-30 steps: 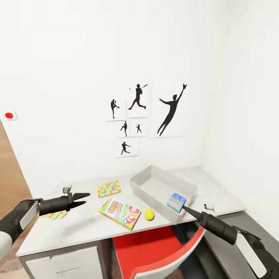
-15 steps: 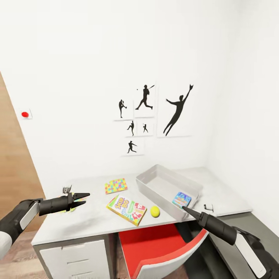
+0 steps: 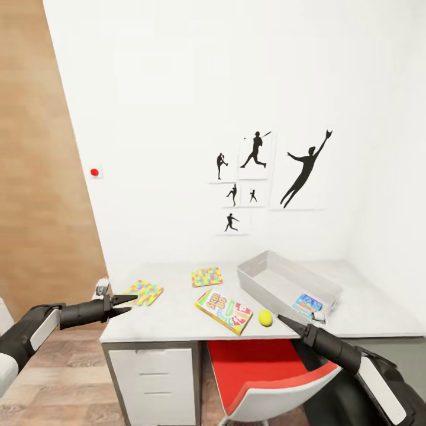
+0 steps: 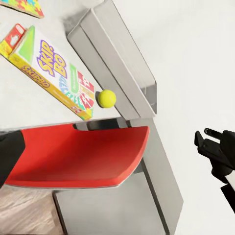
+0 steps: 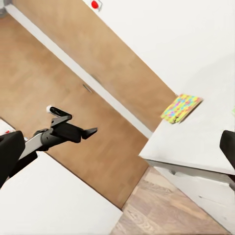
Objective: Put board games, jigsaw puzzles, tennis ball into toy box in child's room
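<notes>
Ahead, the white desk (image 3: pixel 177 319) carries a grey rectangular toy box (image 3: pixel 288 283) with a blue board game (image 3: pixel 307 305) inside it. Just beside the box lie a yellow tennis ball (image 3: pixel 265 318) and a yellow and white Skip-Bo card game box (image 3: pixel 223 310). Two multicoloured jigsaw puzzles (image 3: pixel 206 276) lie farther along. The left gripper (image 3: pixel 129 303) hovers spread and empty; the right gripper (image 3: pixel 283 321) is spread too.

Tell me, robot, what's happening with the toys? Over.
Both grippers, left and right, empty. One game in toy box; tennis ball, Skip-Bo on table. Red chair ahead.
</notes>
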You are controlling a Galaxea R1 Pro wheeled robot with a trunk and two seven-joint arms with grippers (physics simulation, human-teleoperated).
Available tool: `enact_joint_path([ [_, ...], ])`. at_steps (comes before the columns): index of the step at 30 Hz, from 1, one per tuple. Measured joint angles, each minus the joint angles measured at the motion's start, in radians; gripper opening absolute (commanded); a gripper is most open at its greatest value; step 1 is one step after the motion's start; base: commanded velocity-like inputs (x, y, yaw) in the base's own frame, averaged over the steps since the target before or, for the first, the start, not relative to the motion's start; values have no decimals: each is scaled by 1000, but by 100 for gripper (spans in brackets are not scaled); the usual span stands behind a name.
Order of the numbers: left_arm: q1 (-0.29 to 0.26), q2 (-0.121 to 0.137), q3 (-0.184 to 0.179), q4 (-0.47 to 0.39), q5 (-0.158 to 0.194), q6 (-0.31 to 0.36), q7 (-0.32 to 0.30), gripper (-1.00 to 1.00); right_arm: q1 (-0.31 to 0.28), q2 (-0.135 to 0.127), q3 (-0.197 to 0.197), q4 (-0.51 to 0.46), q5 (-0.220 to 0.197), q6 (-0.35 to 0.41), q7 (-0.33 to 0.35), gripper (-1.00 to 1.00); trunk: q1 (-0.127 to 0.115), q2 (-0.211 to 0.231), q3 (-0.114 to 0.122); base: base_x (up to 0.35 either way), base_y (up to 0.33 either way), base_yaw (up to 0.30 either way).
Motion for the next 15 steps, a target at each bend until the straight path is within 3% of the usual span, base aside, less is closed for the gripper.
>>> enact_joint_path([
  [6, 0, 0, 0, 0, 0, -1, 0, 100, 0, 0, 1, 0, 1, 0, -2, 100, 0, 0, 1, -155, 66, 283],
  [15, 0, 0, 1, 0, 1, -1, -2, 100, 0, 1, 1, 0, 2, 0, -5, 100, 0, 0, 1, -34, 12, 285],
])
